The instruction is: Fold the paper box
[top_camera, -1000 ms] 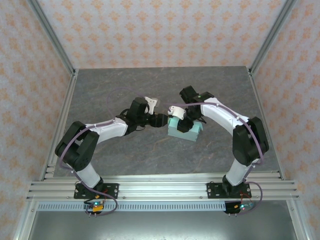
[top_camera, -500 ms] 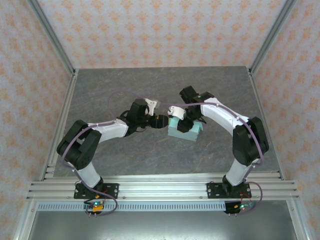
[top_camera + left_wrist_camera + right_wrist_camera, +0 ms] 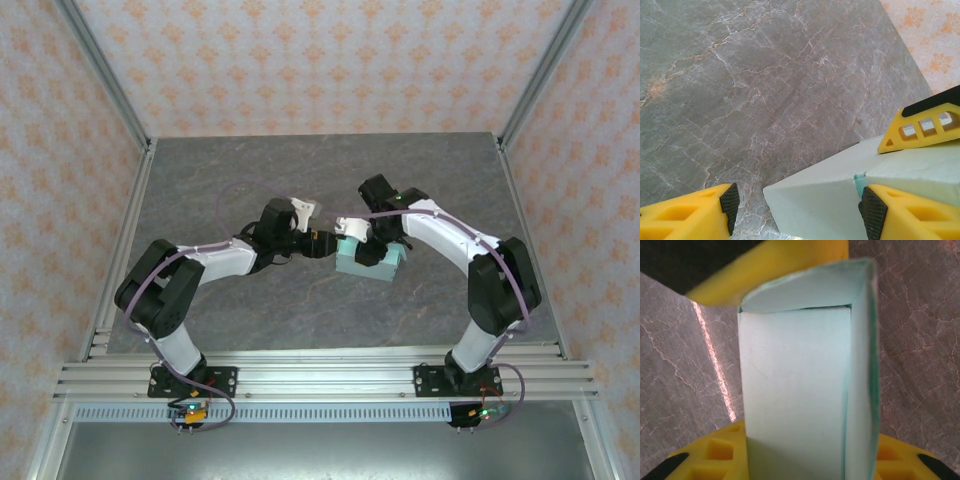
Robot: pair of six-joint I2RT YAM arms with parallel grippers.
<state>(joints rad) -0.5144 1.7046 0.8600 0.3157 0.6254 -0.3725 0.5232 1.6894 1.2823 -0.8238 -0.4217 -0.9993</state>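
On the table, your paper box: likely light, crease-prone card, pinched by right gripper, left gripper agape at its corner; hold folded edges.

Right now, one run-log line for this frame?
paper box: partly folded, walls up | right gripper: gripping across the box's width | left gripper: open, box corner between jaws
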